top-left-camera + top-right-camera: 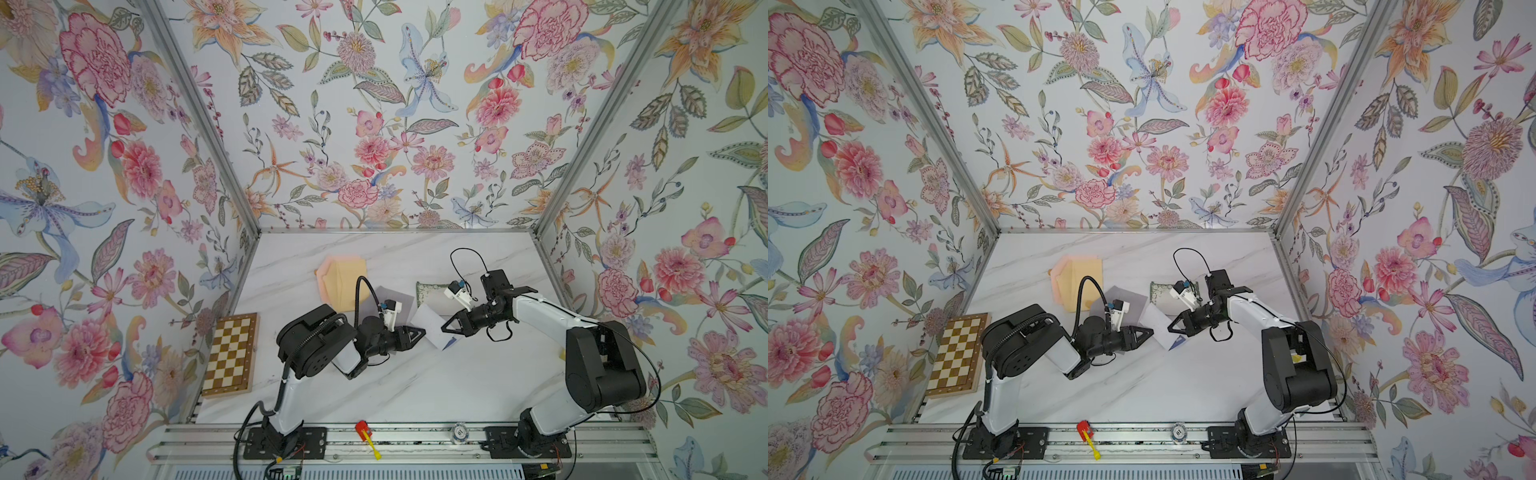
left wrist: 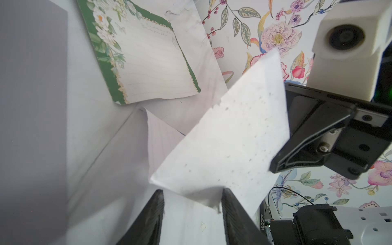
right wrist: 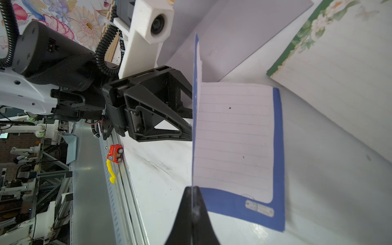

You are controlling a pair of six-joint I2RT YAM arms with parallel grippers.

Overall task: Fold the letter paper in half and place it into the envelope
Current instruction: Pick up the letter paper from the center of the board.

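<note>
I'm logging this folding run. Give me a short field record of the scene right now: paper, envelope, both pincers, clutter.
letter paper: blue-bordered, one half lying flat, the other raised
right pincer: shut on the raised half's edge
left pincer: open, at the raised half
envelope: orange, farther back, paper not in it
clutter: green-bordered sheet, chessboard

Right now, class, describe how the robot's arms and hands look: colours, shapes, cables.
The left arm and right arm have white shells and black joints. The left hand and right hand are black, triangular. A ribbed black hose follows the left.
</note>
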